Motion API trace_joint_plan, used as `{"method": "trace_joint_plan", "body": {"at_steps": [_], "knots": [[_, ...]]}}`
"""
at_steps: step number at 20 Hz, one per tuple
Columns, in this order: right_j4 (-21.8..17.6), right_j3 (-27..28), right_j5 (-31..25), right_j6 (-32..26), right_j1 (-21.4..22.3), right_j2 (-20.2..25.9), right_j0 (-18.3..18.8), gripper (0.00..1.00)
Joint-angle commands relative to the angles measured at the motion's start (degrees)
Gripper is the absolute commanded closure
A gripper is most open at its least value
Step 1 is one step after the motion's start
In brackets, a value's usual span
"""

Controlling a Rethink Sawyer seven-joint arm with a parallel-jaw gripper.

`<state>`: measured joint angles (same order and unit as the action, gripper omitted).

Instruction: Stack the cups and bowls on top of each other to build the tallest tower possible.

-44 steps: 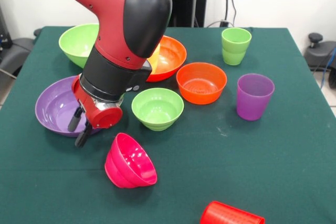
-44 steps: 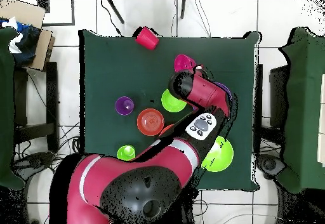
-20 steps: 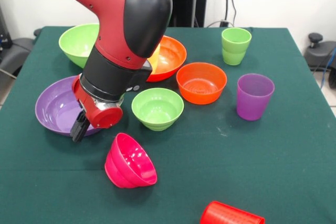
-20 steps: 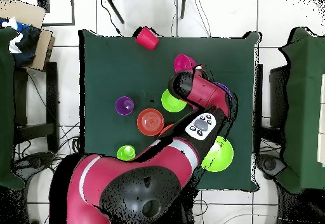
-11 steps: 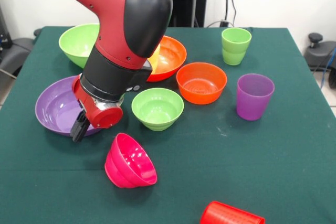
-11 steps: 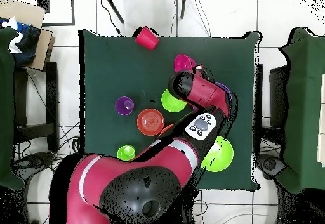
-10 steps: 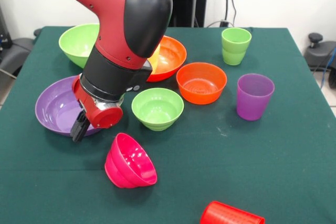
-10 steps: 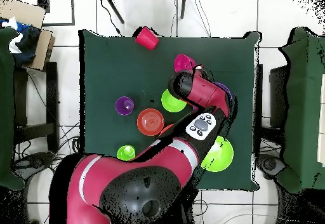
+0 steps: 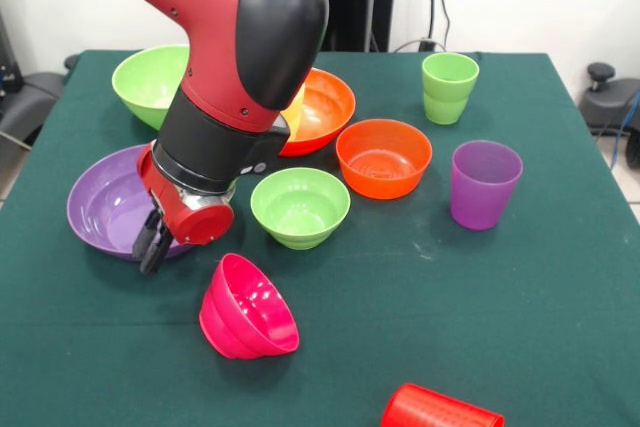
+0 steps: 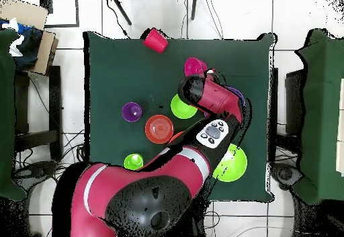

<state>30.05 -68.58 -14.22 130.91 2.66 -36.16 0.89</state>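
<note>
The large glossy purple plastic bowl [image 9: 108, 209] sits upright near the edge of the green cloth-covered table [image 9: 520, 297]. The black gripper [image 9: 152, 243] is at its near rim, fingers drawn close together on the rim's edge; whether they pinch it I cannot tell. Just beside it a small magenta-pink bowl [image 9: 247, 309] lies tipped on its side, and a small lime green bowl [image 9: 299, 207] stands upright nearby.

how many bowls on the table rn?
6. Large lime bowl back left, large orange bowl behind the arm, purple bowl left, small orange bowl and small lime bowl center, pink bowl tipped in front.
</note>
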Motion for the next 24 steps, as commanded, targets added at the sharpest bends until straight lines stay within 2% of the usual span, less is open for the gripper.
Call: {"method": "trace_joint_plan", "body": {"at_steps": [1,24], "knots": [[-1.8,-0.4,-2.3,6.1,-0.4,5.1,-0.2,0.0],[-1.5,0.0,-4.0,6.2,-0.4,4.8,-0.3,0.0]]}}
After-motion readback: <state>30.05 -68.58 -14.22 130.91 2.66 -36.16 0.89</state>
